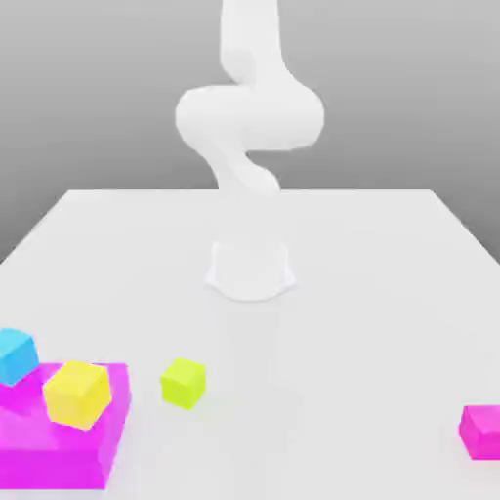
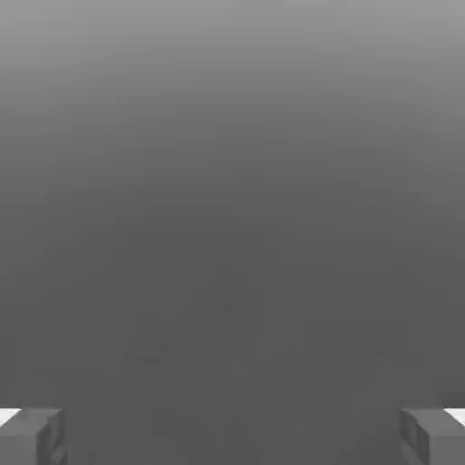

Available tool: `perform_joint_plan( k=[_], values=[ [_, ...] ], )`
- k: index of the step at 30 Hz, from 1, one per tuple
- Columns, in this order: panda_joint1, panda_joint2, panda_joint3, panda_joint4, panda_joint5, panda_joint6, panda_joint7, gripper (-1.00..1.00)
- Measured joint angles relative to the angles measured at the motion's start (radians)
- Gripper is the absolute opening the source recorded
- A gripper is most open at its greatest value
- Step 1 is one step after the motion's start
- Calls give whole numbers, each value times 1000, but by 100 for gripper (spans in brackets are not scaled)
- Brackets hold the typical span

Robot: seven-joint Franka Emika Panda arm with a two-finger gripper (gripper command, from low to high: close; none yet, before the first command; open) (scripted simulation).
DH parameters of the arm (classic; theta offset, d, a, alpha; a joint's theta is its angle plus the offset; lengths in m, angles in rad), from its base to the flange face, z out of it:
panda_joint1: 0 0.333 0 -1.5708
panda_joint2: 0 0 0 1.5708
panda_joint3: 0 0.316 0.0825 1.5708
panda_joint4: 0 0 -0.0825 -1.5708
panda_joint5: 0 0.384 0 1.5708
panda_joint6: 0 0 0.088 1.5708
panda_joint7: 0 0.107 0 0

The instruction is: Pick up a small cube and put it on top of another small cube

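Observation:
A small lime-green cube (image 1: pixel 183 381) rests on the white table (image 1: pixel 371 293), near the front and left of centre in the exterior view. The white arm (image 1: pixel 249 117) rises from its round base (image 1: pixel 251 270) at mid-table and bends up out of the picture. In the hand view my gripper (image 2: pixel 232 436) is open, its two fingertips (image 2: pixel 34 434) far apart with nothing but grey background between them. It is well away from the cube.
A flat magenta block (image 1: pixel 59 435) lies at the front left, carrying a yellow cube (image 1: pixel 76 394), with a cyan cube (image 1: pixel 16 355) at its back corner. A small magenta cube (image 1: pixel 480 431) sits at the front right edge.

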Motion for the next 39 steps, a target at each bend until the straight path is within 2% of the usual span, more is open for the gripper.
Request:
perform_joint_plan(
  k=[13,18,23,26,27,34,39],
  values=[
    [-139,439,-45,-377,-45,346,100,0],
    [-180,664,-83,-537,-12,517,108,0],
    [-212,863,-46,-537,56,675,66,0],
    [-250,972,-9,-518,64,764,59,0],
    [-256,992,-2,-514,64,781,58,-100],
    [-258,989,-1,-515,59,779,62,-100],
    [-242,830,-25,-544,25,650,89,-100]
  ],
)
